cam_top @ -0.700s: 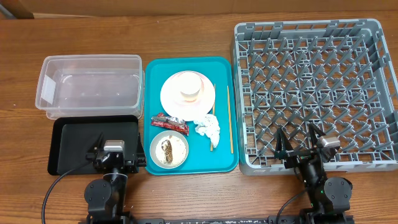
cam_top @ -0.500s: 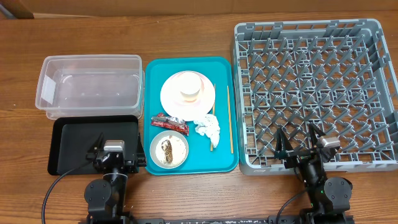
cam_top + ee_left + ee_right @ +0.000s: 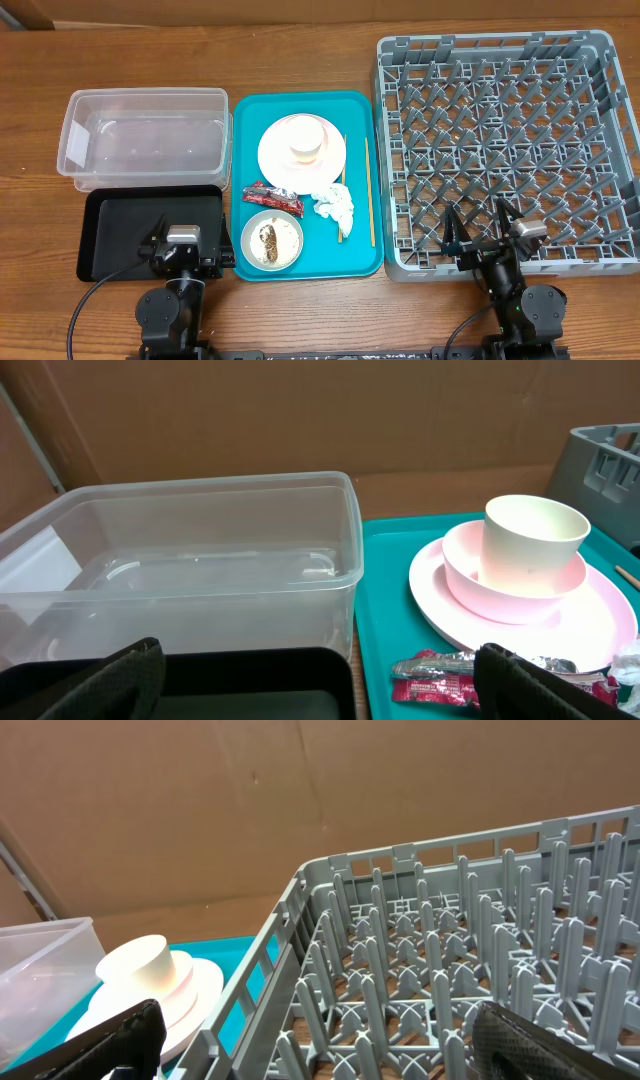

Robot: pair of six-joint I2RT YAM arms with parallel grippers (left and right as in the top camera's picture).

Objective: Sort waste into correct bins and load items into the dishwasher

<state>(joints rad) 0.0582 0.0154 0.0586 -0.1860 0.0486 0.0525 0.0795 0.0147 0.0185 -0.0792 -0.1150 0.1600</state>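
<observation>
Table (image 3: 300,50) with nothing sorted yet. Teal tray (image 3: 355,110) at centre holds plate (image 3: 275,155), pinkish bowl (image 3: 515,585), cup (image 3: 535,535), wrapper (image 3: 272,198), napkin (image 3: 333,206), rice bowl (image 3: 247,240), chopsticks (image 3: 368,190). Clear tub (image 3: 145,93) at ten o'clock, black tray (image 3: 120,230) at eight and rack (image 3: 490,42) at three sit empty. Left gripper (image 3: 318,650) and right gripper (image 3: 476,215) gape wide, holding nothing.

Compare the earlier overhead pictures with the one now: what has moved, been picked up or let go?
Nothing visibly changed. The left gripper and right gripper stay open and empty, and the plate, wrapper, napkin, chopsticks and small bowl lie on the teal tray as before.
</observation>
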